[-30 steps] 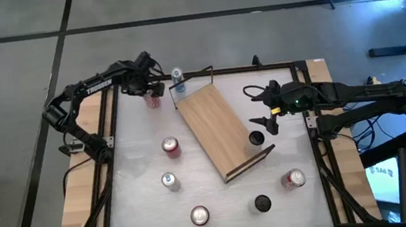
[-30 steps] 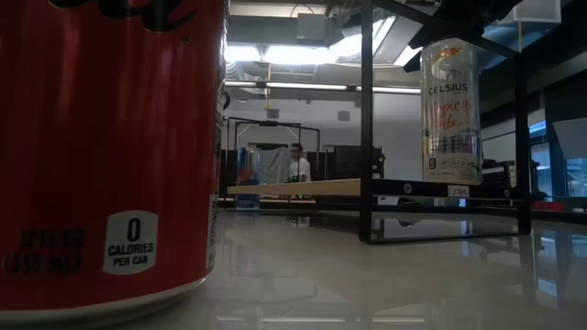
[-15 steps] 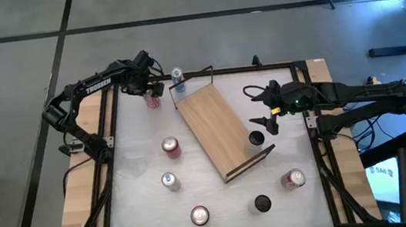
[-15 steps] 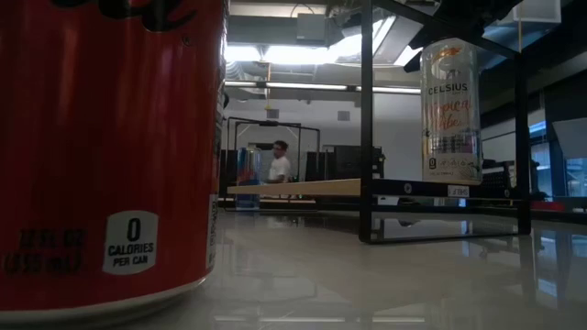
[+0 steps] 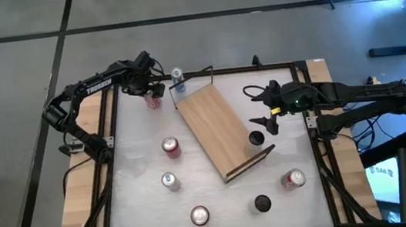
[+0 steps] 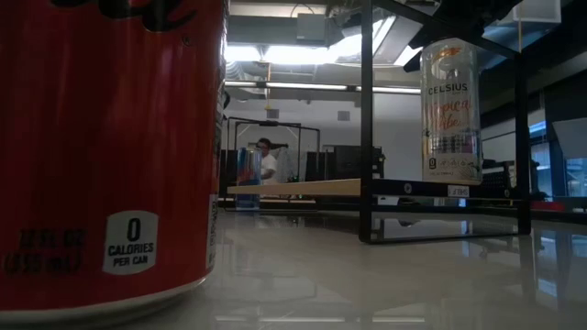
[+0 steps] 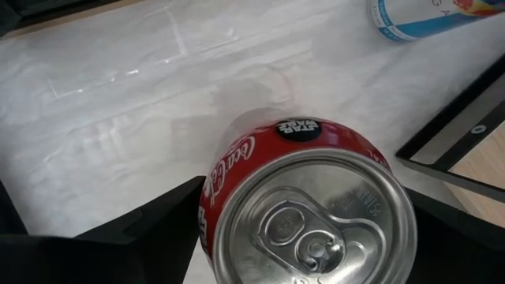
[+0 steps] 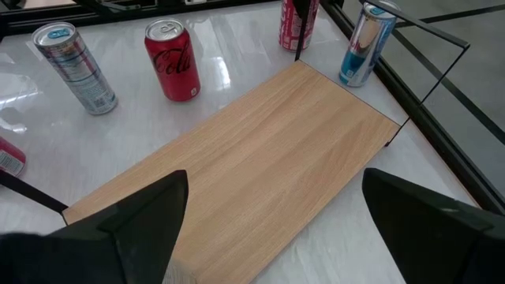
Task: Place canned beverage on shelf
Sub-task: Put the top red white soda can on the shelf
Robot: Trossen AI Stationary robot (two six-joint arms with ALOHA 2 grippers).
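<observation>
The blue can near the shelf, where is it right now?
In the high view the blue can stands at the table's far edge, just off the shelf's far end, right of the left gripper's red Coca-Cola can.

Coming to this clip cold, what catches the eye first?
The long wooden shelf lying diagonally across the middle of the table, with one can on it and more scattered around it. At the far left corner, the left gripper straddles a red Coca-Cola can, fingers on either side. The right gripper hovers open beside the shelf.

Eight cans in all: four red cans, two black-topped cans, one silver slim can, one blue-and-silver can. One shelf. One person in the background.
</observation>
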